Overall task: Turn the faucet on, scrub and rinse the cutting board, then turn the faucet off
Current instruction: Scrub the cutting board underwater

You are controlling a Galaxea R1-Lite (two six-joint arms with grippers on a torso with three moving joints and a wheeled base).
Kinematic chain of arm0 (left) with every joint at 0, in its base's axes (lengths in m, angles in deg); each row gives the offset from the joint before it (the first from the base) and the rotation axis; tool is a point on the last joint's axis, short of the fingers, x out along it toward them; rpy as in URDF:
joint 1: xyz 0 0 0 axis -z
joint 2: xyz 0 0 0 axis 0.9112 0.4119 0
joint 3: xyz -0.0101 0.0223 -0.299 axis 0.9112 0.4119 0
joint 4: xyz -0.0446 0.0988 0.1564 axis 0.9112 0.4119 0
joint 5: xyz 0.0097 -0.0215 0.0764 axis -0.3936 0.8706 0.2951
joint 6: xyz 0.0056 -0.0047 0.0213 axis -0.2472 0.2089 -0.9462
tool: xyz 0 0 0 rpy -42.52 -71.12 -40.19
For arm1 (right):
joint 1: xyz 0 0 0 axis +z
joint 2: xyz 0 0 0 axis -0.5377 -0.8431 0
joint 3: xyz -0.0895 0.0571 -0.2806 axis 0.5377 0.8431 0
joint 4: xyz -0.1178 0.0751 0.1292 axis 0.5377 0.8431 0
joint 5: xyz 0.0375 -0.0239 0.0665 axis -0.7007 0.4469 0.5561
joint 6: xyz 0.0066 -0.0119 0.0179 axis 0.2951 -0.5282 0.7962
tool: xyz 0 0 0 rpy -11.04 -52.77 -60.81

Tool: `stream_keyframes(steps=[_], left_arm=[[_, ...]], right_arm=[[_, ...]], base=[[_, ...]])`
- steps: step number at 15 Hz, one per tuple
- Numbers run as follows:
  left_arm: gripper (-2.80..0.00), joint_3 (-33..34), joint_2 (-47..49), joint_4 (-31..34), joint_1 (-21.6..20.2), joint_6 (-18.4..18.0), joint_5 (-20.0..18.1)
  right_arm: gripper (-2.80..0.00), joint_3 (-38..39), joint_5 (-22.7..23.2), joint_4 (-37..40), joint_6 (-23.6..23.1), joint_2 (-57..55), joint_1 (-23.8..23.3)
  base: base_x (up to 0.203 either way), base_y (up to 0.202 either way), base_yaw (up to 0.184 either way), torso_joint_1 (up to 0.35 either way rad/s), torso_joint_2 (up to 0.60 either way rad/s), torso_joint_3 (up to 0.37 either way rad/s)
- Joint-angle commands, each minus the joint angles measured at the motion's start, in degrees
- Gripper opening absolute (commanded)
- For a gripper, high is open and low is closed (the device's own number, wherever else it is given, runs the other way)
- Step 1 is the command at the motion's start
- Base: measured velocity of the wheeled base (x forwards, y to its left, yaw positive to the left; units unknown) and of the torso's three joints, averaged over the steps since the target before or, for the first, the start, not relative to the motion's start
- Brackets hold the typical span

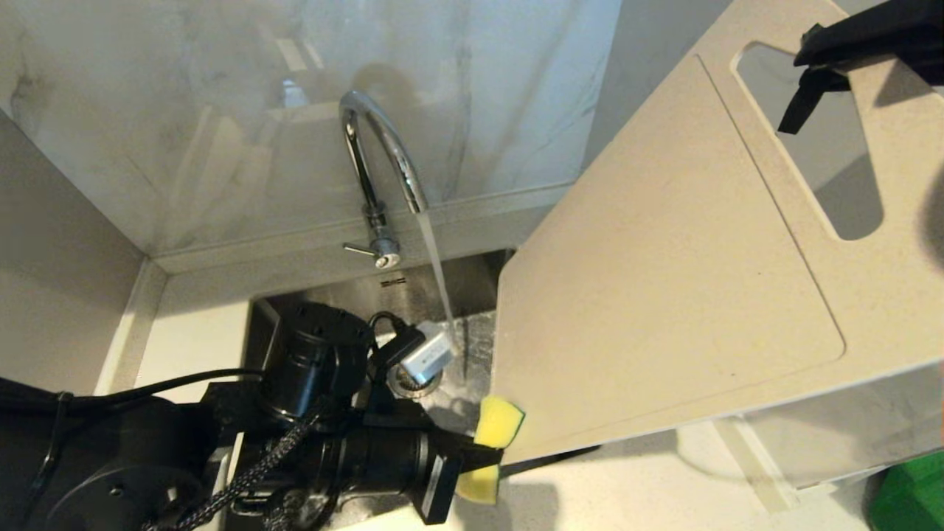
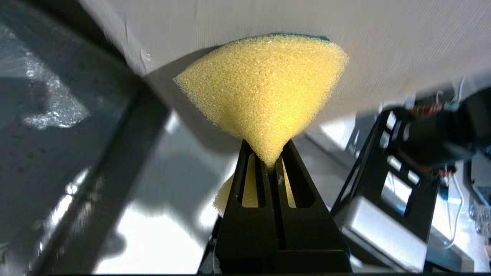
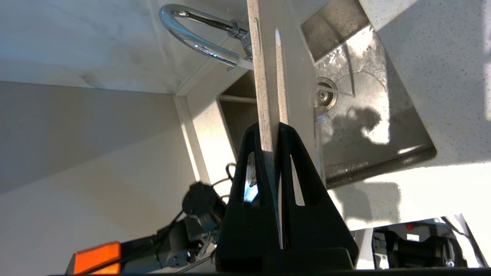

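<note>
The chrome faucet (image 1: 383, 162) stands behind the sink and a stream of water (image 1: 439, 280) runs from its spout. The beige cutting board (image 1: 664, 280) hangs tilted over the sink's right side. My right gripper (image 1: 818, 51) is shut on its slot-handle end; in the right wrist view this gripper (image 3: 273, 132) clamps the board's edge (image 3: 268, 76), with the faucet (image 3: 191, 34) beyond. My left gripper (image 1: 479, 453) is shut on a yellow-and-green sponge (image 1: 498, 422) at the board's lower left corner. In the left wrist view the sponge (image 2: 264, 92) presses against the board (image 2: 364, 46), pinched in that gripper (image 2: 270, 161).
The steel sink (image 1: 413, 287) has wet walls and a drain (image 1: 413, 380) under my left wrist. White countertop (image 1: 192, 332) lies to the left, with a marble backsplash (image 1: 184, 110) behind. A green object (image 1: 911, 494) sits at the bottom right.
</note>
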Motion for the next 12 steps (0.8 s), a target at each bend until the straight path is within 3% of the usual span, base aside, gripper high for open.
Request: stream_keyframes(steps=[1,5,7,12], left_arm=[[-2.8,5.68,-3.95,-1.78,0.0,0.02,-0.05],[-2.8,1.13,-5.87,-0.46,0.05,0.08,1.24],[-2.8,-2.74,-7.83,3.63,0.07,0.1,1.91],[-2.8,-16.42,-7.85,11.23,0.12,0.04,1.93]], right_arm=[[-2.8,0.21,0.02,0.31,0.24,0.44,0.01],[-2.8,0.31,-0.02,0.39,0.24,0.58,0.01],[-2.8,0.4,0.02,0.57,0.24,0.88,0.01],[-2.8,0.73,0.16,0.74,0.41,1.41,0.01]], base=[[0.0,0.0,0.0,0.0,0.0,0.0],[0.0,0.0,0.0,0.0,0.0,0.0],[0.0,0.0,0.0,0.0,0.0,0.0],[0.0,0.0,0.0,0.0,0.0,0.0]])
